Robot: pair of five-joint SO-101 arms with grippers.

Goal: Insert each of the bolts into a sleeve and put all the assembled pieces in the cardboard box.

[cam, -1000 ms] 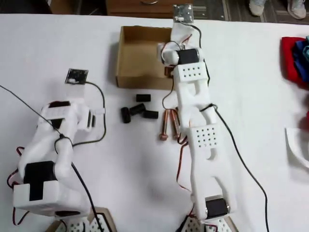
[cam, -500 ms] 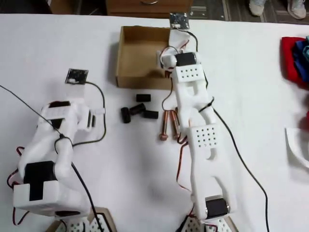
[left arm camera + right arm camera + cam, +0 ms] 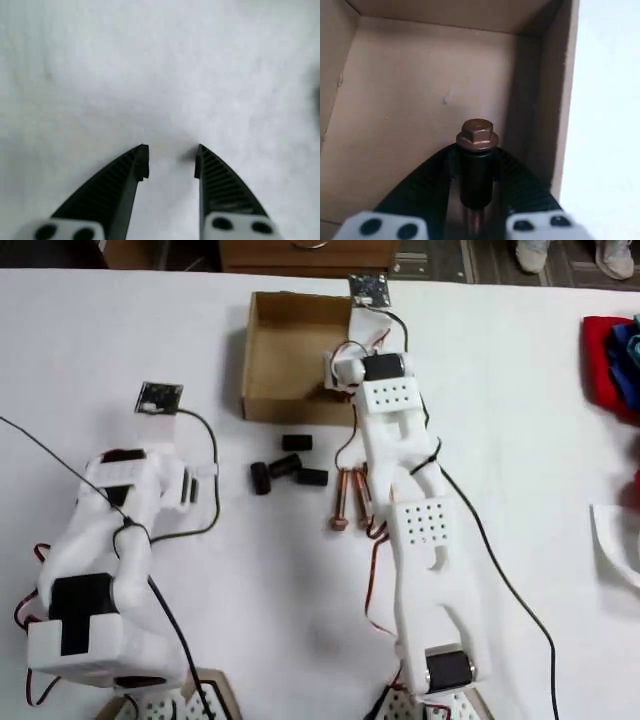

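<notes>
1. The right fingers (image 3: 425,185) are pinching a black sleeve (image 3: 475,177) with a copper bolt (image 3: 477,134) seated in it; the bolt head projects past the fingertips.
2. The held piece hangs over the floor of the cardboard box (image 3: 560,75), close to one side wall.
3. The left fingers (image 3: 120,190) are spread over the bare worktop (image 3: 150,60).
4. The loose sleeves (image 3: 285,465) and loose bolts (image 3: 342,495) lie on the worktop just outside the box, between the two arms.

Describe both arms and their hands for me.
The left arm and right arm are white plastic shells with black motor blocks and thin black and red cables; the right has hole-dotted panels. The left hand and right hand have black, ribbed, tapering fingers on white mounts.
</notes>
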